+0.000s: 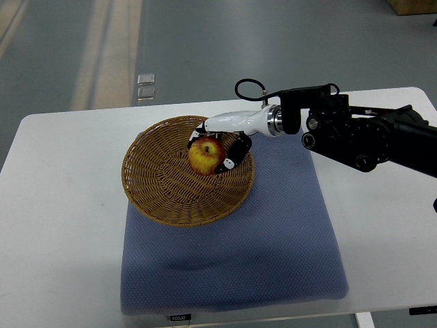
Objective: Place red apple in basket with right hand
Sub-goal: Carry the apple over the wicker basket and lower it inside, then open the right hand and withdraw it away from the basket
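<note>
Apple over the basket

Your right hand (222,140) has its fingers wrapped around the red apple (205,155), holding it inside the woven basket (157,188), which sits on the blue mat (273,239) on the white table (61,205).

The right arm reaches in leftward (wrist level), its robot hand (220,146) curled closed around something.

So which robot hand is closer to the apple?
The right robot hand. Its fingers wrap around the apple over the basket. The left robot hand isn't in the picture at all, so it can't be compared.
</note>
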`<state>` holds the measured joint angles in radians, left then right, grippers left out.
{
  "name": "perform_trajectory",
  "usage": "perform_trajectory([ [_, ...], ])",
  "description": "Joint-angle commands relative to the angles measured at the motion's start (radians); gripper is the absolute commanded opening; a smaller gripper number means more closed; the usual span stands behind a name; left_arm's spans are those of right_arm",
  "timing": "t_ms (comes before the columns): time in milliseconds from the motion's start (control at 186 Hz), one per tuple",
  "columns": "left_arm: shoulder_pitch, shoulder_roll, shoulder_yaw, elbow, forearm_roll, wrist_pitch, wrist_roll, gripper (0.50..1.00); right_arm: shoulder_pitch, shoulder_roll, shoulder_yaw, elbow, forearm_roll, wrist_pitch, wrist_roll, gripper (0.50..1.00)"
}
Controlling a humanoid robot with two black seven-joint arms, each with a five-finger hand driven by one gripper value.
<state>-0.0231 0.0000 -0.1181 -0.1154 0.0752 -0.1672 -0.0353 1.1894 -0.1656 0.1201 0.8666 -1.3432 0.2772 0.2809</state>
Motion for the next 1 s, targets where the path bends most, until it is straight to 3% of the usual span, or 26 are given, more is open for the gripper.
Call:
perform_trajectory([
  [0, 0.0, 0.0, 0.0, 0.0, 0.0, 0.0, 0.0, 1.0, 0.001, 0.077, -0.019, -0.038, -0.002, -0.001, 0.0, 0.623],
  [43, 0.002, 0.0, 0.0, 0.0, 0.0, 0.0, 0.0, 1.0, 0.001, 0.089, -0.036, -0.05, -0.002, -0.003, 0.0, 0.664],
  [91, 0.002, 0.0, 0.0, 0.0, 0.0, 0.0, 0.0, 1.0, 0.001, 0.089, -0.036, -0.05, -0.002, -0.003, 0.0, 0.664],
  [97, 0.002, 0.0, 0.0, 0.0, 0.0, 0.0, 0.0, 1.0, -0.001, 0.097, -0.055, -0.066, -0.002, -0.01, -0.002, 0.71],
  [107, 0.002, 0.0, 0.0, 0.0, 0.0, 0.0, 0.0, 1.0, -0.001, 0.097, -0.059, -0.069, -0.002, -0.009, -0.002, 0.723],
  [215, 0.0, 0.0, 0.0, -0.001, 0.0, 0.0, 0.0, 1.0, -0.005, 0.098, -0.073, -0.074, -0.002, -0.01, -0.002, 0.797],
  [263, 0.002, 0.0, 0.0, -0.001, 0.0, 0.0, 0.0, 1.0, -0.007, 0.104, -0.071, -0.074, -0.001, -0.007, -0.002, 0.864],
  [311, 0.002, 0.0, 0.0, -0.001, 0.0, 0.0, 0.0, 1.0, -0.007, 0.104, -0.071, -0.074, -0.001, -0.007, -0.002, 0.864],
  [317, 0.002, 0.0, 0.0, -0.001, 0.0, 0.0, 0.0, 1.0, -0.004, 0.106, -0.07, -0.074, 0.002, -0.006, 0.0, 0.897],
  [473, 0.002, 0.0, 0.0, 0.002, 0.0, 0.0, 0.0, 1.0, 0.001, 0.083, -0.048, -0.072, 0.019, -0.004, 0.0, 0.901],
  [516, 0.002, 0.0, 0.002, 0.003, 0.0, 0.0, 0.0, 1.0, -0.001, 0.025, 0.015, -0.069, 0.025, -0.001, 0.0, 0.901],
  [661, 0.002, 0.0, 0.003, 0.003, 0.0, 0.0, 0.0, 1.0, -0.007, -0.018, 0.072, -0.066, 0.053, 0.0, 0.0, 0.901],
  [736, 0.002, 0.0, 0.005, 0.002, 0.002, 0.0, 0.0, 1.0, -0.025, -0.107, 0.104, -0.061, 0.183, 0.014, 0.0, 0.901],
  [789, 0.002, 0.0, 0.005, 0.002, 0.002, 0.0, 0.0, 1.0, -0.025, -0.107, 0.104, -0.061, 0.183, 0.014, 0.0, 0.901],
  [816, 0.002, 0.0, 0.006, 0.0, 0.0, 0.0, 0.0, 1.0, -0.053, -0.161, 0.11, -0.061, 0.297, 0.04, 0.0, 0.901],
  [994, 0.0, 0.0, 0.006, 0.0, 0.002, 0.0, 0.0, 1.0, -0.123, -0.268, 0.112, -0.063, 0.492, 0.051, 0.0, 0.899],
])
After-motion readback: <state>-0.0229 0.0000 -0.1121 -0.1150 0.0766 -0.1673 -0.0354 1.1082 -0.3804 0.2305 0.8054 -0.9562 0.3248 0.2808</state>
